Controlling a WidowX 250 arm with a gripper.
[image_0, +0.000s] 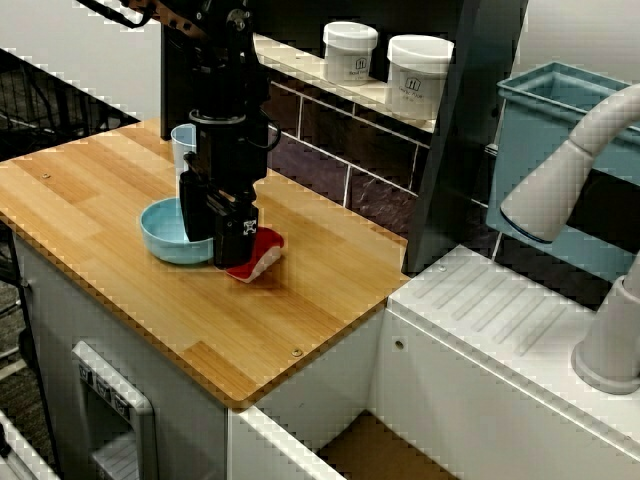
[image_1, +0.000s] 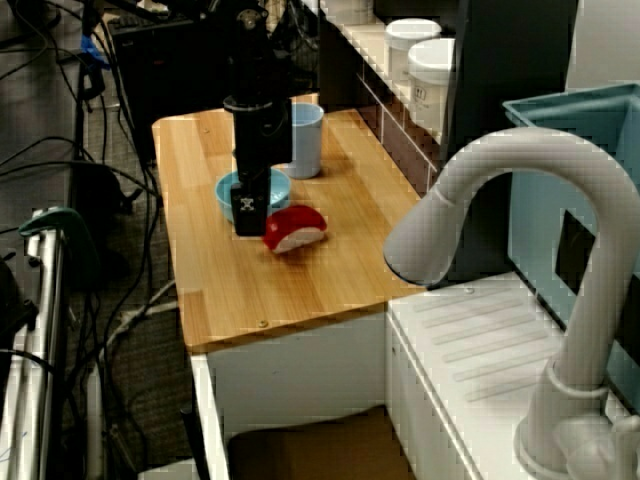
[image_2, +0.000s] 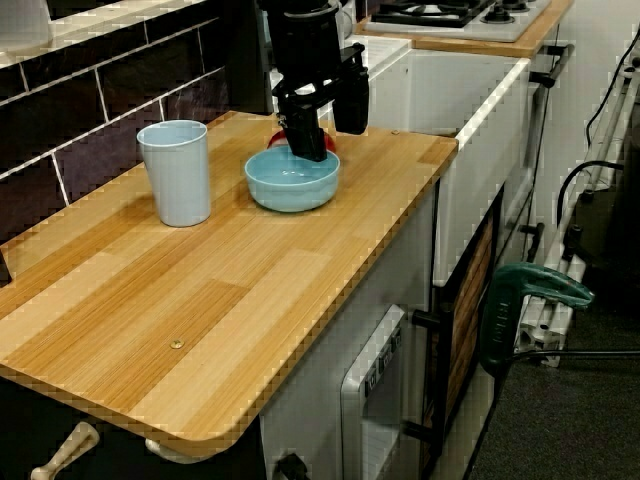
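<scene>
The view facing the tiled wall shows the black gripper (image_0: 216, 238) pointing straight down at the wooden worktop (image_0: 300, 310). It stands at the sink-side edge of a light blue bowl (image_0: 163, 242). Just beside it, on the side away from the bowl, lies a red-and-white piece (image_0: 262, 252), red on top and white underneath. The piece rests on the worktop, close against the bowl's outer wall.

In the view along the worktop we see the gripper's two fingers (image_2: 308, 140) spread apart with nothing pinched between them. One finger reaches down to the bowl's far rim, while the other hangs beyond it beside the red-and-white piece. We cannot tell whether the lower finger touches the rim. We see nothing inside the bowl.

A pale blue cup (image_2: 178, 172) stands upright near the bowl, close to the dark tiled wall (image_0: 330, 165) and apart from the gripper.

In the view over the tap, the white tap (image_1: 490, 190) curves across the foreground. The red-and-white piece lies between the bowl and the worktop's sink-side edge. Two white jars (image_0: 418, 75) sit on the shelf (image_0: 300, 70) above the tiles.
</scene>
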